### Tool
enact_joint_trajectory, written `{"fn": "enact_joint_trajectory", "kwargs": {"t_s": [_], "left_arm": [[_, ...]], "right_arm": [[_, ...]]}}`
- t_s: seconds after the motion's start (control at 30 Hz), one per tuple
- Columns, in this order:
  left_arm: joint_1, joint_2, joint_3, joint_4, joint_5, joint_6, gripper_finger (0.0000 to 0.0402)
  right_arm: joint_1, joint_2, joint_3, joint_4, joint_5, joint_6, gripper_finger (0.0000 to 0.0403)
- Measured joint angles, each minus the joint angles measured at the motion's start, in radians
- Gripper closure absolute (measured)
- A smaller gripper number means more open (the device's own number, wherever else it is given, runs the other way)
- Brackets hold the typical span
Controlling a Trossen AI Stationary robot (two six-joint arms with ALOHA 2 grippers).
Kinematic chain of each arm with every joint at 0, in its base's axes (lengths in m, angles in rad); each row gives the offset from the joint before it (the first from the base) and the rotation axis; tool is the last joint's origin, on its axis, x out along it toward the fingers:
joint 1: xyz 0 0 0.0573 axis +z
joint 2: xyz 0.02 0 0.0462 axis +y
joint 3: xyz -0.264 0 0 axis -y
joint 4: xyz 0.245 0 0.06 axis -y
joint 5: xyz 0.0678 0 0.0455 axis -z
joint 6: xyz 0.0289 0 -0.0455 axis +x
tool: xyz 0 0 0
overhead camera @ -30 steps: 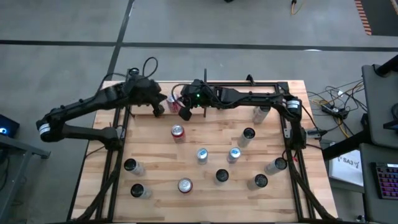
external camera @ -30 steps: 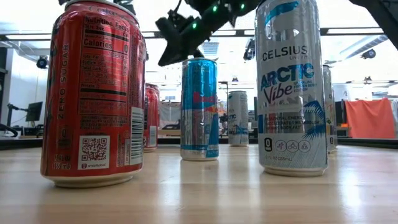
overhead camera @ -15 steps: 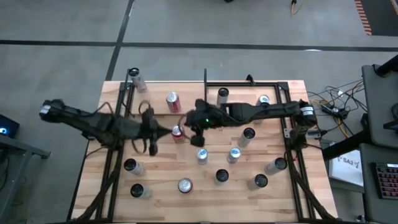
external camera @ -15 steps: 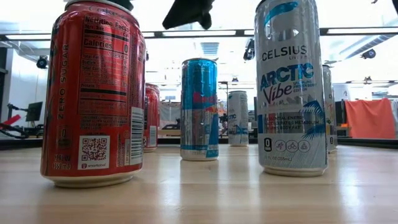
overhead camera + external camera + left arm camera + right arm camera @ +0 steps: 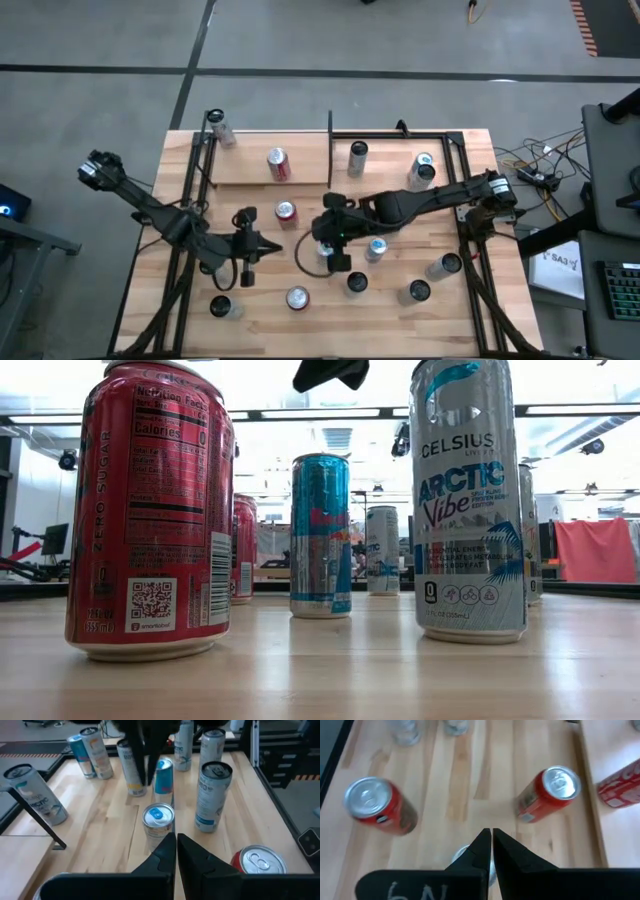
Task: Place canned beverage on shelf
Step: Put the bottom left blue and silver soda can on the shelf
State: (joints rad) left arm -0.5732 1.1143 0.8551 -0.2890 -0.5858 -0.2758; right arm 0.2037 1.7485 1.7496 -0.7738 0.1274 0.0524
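Observation:
The shelf (image 5: 245, 165) is a pale plywood panel at the table's far left. A red can (image 5: 277, 163) stands upright on it, also seen in the right wrist view (image 5: 620, 787), and a silver can (image 5: 220, 128) stands at its far left corner. My left gripper (image 5: 270, 247) hovers shut over the table's middle left, pointing right at a blue-topped can (image 5: 159, 820). My right gripper (image 5: 322, 250) is shut (image 5: 491, 837) above the table's middle, slanting down toward the left. It shows dark at the top of the low view (image 5: 330, 372). Neither gripper holds anything.
Several cans stand upright on the table: a red one (image 5: 287, 212) just near of the shelf, another red one (image 5: 297, 297) near the front edge, and silver and blue ones (image 5: 376, 248) to the right. Black frame rods (image 5: 455, 200) run along both sides.
Both grippers, shut throughout, have swung away from the shelf toward the table's near side. The left arm came almost straight nearer and turned, its gripper now pointing right. The right gripper came nearer and tipped more downward. The red can stays upright on the shelf.

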Motion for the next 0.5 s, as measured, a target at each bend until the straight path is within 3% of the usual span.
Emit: {"fn": "enact_joint_trajectory", "kwargs": {"t_s": [0.2, 0.5], "left_arm": [[0.0, 0.025, 0.0, 0.0, -0.001, 0.002, 0.0402], [0.001, 0.019, 0.001, 0.001, -0.011, 0.012, 0.0402]], "right_arm": [[0.022, 0.0, 0.0, -0.042, 0.002, 0.015, 0.0354], [0.021, 0.0, 0.0, -0.069, 0.005, 0.09, 0.0186]]}}
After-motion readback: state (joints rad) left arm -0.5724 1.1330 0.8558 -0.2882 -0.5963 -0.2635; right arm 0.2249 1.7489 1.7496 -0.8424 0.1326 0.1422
